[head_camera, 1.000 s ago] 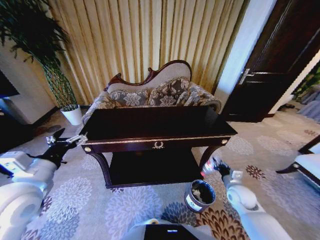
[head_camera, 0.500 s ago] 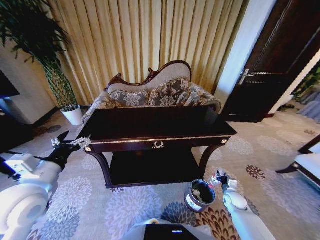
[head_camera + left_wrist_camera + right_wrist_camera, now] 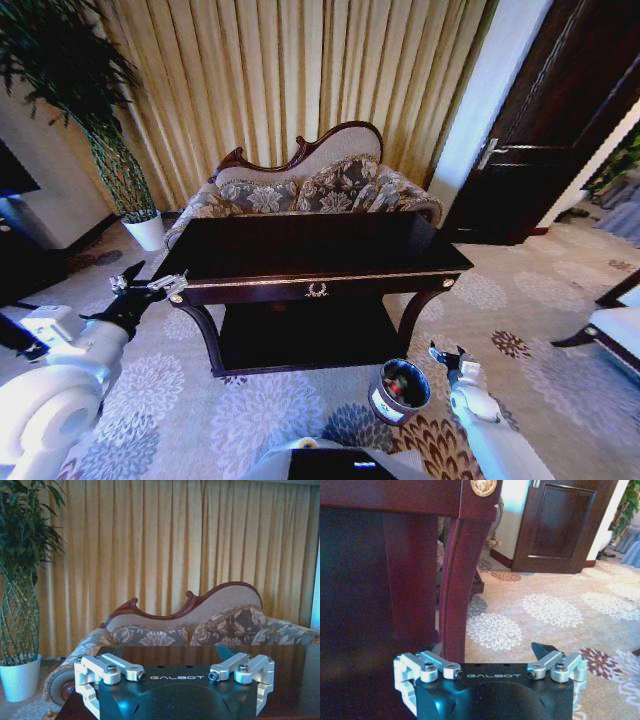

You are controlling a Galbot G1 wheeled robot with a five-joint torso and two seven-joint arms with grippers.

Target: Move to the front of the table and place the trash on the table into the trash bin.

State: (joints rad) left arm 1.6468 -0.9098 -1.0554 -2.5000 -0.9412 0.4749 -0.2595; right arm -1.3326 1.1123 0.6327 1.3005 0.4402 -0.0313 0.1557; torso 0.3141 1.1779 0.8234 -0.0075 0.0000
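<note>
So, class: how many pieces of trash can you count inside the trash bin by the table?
1 seen clearly: a red-labelled bottle in the trash bin, on the carpet by the table front right leg, near the right gripper. Others may lie hidden beneath.

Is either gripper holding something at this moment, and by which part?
Nothing is held. The right gripper is open beside the round dark grey trash bin; the left gripper is open near the dark glossy table.

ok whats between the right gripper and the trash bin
Nothing but a short strip of patterned carpet: in the head view the right gripper hangs just beside the trash bin, apart from its rim.
</note>
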